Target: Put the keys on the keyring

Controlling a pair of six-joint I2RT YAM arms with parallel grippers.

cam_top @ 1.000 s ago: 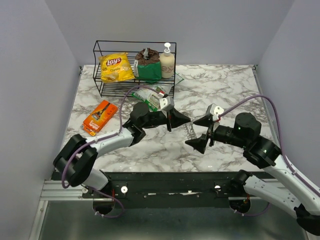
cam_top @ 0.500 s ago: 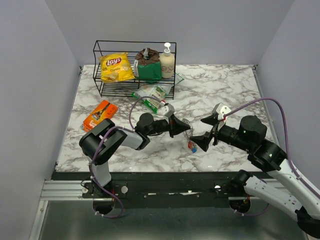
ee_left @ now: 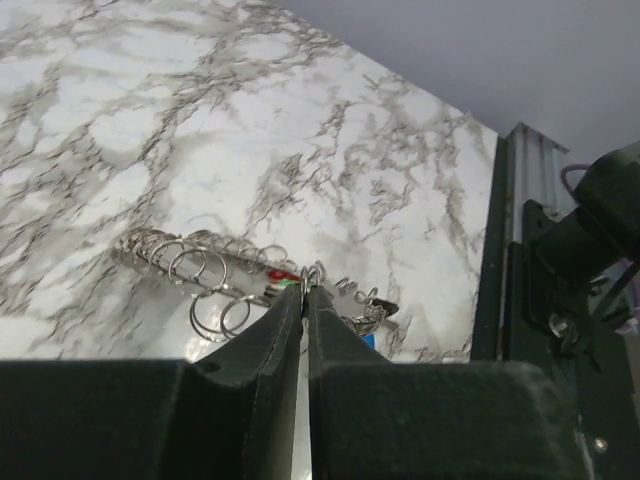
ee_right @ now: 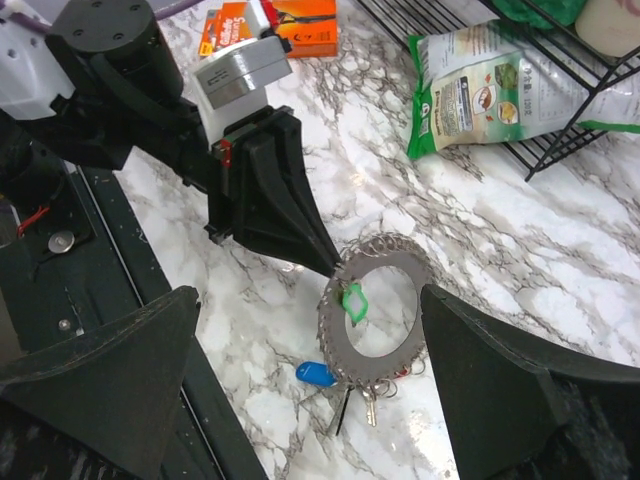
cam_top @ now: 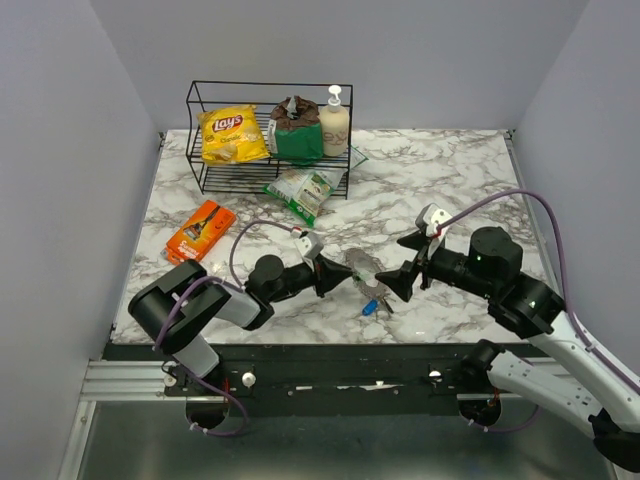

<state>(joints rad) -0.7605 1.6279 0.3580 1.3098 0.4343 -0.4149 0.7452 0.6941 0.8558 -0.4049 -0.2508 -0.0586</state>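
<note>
The keyring point(ee_right: 331, 331), a pale grey spiral-coil loop, hangs from my left gripper over the marble; it also shows in the top view point(cam_top: 363, 266) and the left wrist view point(ee_left: 180, 262). A green-headed key point(ee_right: 352, 302) hangs on its left side. A blue-headed key point(ee_right: 316, 374) and bare metal keys point(ee_right: 366, 402) hang at its near end, with a bit of red beside them. My left gripper point(ee_left: 303, 292) is shut, pinching the coil's left edge point(cam_top: 341, 279). My right gripper point(ee_right: 310, 293) is open and empty, hovering over the ring point(cam_top: 400, 265).
A black wire rack point(cam_top: 270, 95) at the back holds a Lay's bag point(cam_top: 232, 135), a green pouch and a soap bottle. A green-and-white snack packet point(cam_top: 300, 190) lies in front of it. An orange packet point(cam_top: 200, 233) lies at the left. The table's front edge is in front of the keys.
My left gripper has swung down toward the near edge, dragging the keyring with it. The keys now hang just right of it. My right gripper has shifted only slightly.
</note>
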